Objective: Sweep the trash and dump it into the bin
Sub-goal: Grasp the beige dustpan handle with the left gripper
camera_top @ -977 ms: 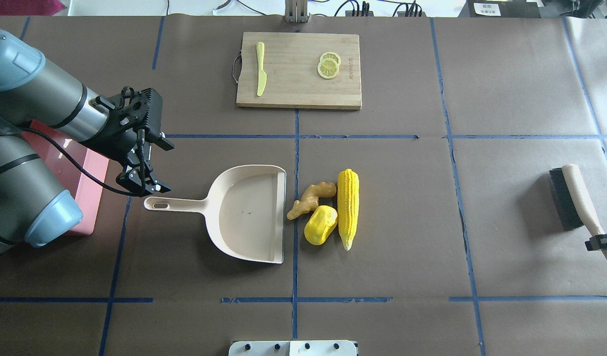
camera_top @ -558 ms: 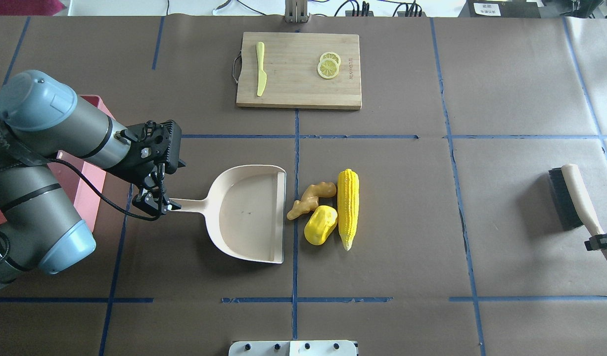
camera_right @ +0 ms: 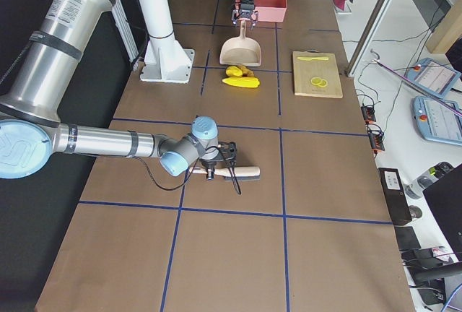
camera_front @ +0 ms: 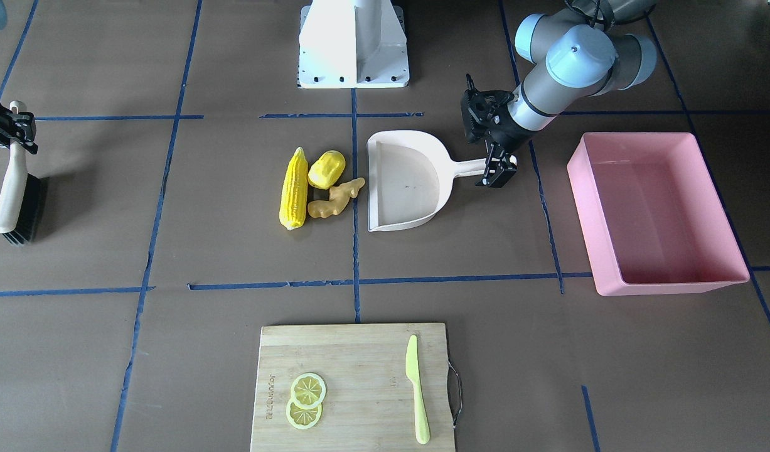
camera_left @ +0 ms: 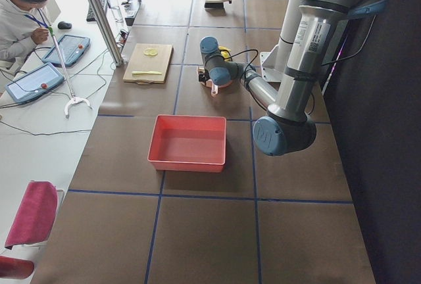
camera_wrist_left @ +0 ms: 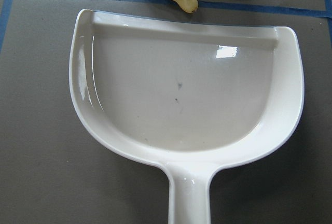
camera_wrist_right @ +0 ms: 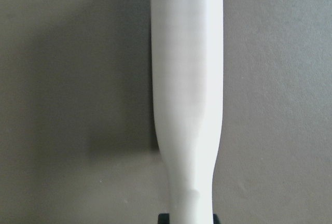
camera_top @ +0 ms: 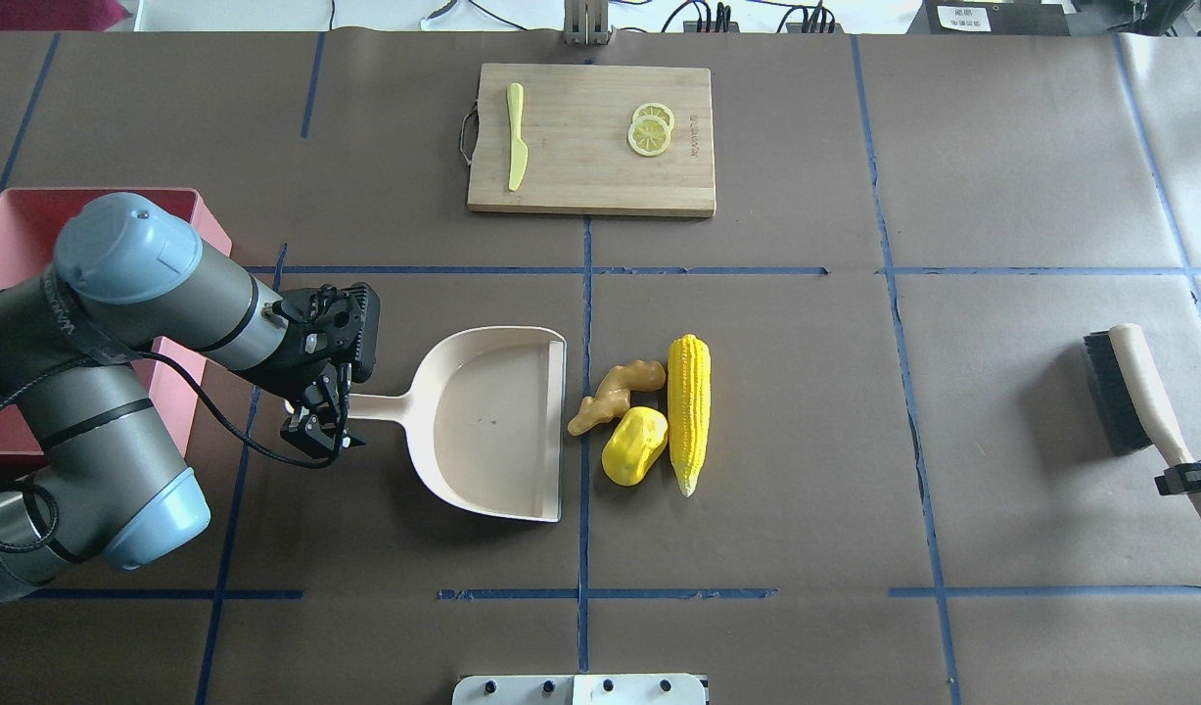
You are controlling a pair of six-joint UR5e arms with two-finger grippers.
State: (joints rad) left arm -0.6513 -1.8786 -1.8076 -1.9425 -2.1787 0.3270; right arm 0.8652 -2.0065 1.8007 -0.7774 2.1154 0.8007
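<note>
- Front-facing view: the left gripper is coming down towards the end of the dustpan handle. Its jaws are apart and appear to grip nothing yet. Taking the handle end would give leverage for tipping. The pink bin lies empty on the robot's left, near that handle, handy for dumping.
- Overhead view: the corn cob, lumpy vegetable and ginger root lie bunched just beside the dustpan's open lip, so one short sweep should carry them in. The right gripper looks closed on the brush handle, bristles down, well apart from the trash.
- Side views: the left gripper looks small at the dustpan, but the right one is clearly seen holding the brush handle.
- Left wrist view: the pan is empty and the ginger root's tip is near the lip.
- Right wrist view: the brush handle runs centrally, suggesting a square hold.
</note>
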